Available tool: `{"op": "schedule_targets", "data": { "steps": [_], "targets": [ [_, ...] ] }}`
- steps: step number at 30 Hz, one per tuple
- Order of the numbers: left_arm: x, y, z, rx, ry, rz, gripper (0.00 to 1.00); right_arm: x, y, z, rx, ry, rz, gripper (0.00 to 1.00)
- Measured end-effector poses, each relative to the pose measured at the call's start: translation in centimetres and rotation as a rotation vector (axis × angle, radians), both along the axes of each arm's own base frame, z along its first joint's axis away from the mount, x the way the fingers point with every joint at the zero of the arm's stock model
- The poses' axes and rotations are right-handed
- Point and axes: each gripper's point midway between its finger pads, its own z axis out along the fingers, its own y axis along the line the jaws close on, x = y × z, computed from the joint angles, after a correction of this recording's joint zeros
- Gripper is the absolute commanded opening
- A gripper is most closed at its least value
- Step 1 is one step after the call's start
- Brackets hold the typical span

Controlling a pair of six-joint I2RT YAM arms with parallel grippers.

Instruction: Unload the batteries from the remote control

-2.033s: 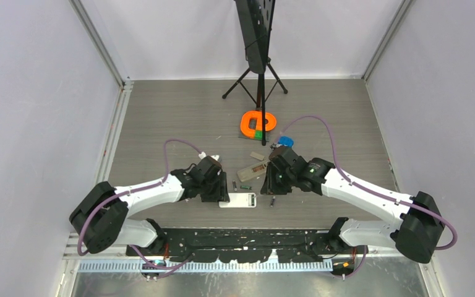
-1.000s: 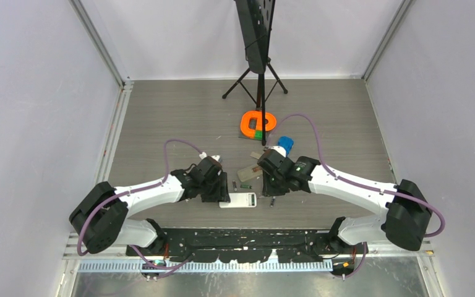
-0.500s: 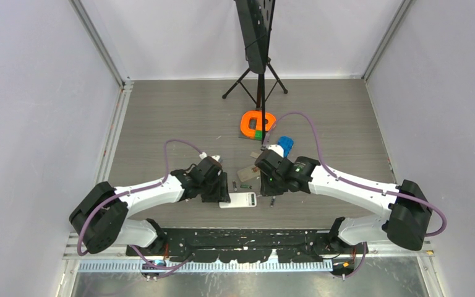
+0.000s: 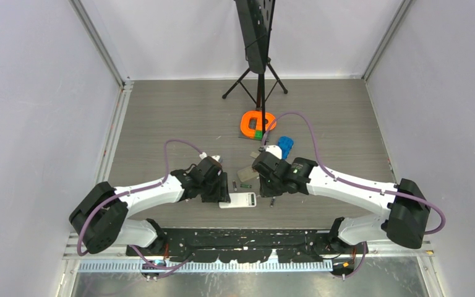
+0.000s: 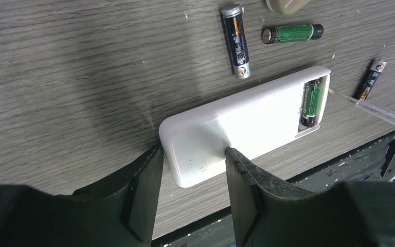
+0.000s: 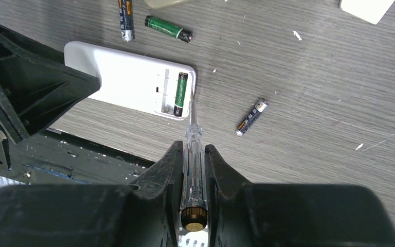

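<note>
Near edge, centre: I have the white remote control (image 5: pixel 241 126) lying back-up with its cover off, one green battery in the bay (image 6: pixel 180 93) at its right end.
Left gripper (image 5: pixel 191 154): part open, its fingers astride the remote's left end.
Right gripper (image 6: pixel 192 154): narrow, closed on the clear-handled screwdriver (image 6: pixel 192 170); I cannot tell whether the thin tip touches the open bay's edge beside the green cell.
Step in hand: I judge I am prying out the last cell.
Loose batteries: dark battery (image 5: pixel 236 38) and green loose battery (image 5: pixel 291 33) lie just beyond the remote; small third battery (image 6: pixel 251 117) lies to its right, apart.
Next move: I would slip the tip under the cell's end and lever up gently while the left fingers stay in place; a slip could flick the cell away.
Other items: beige remote (image 4: pixel 245 173) just beyond the loose cells.
Writing: printed labels on the cells, too small for me to read; no brand legible.
</note>
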Motion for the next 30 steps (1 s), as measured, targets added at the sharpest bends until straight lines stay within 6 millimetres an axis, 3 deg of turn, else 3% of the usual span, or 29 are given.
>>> {"op": "schedule_targets", "data": {
  "steps": [12,30],
  "targets": [
    [0.0,0.0,0.0,-0.001,0.0,0.0,0.5,0.3,0.7,1.5,0.043,-0.031,-0.003,0.0],
    [0.0,0.0,0.0,-0.002,0.0,0.0,0.5,0.3,0.8,-0.2,-0.007,-0.003,-0.002,0.0]
  ]
}}
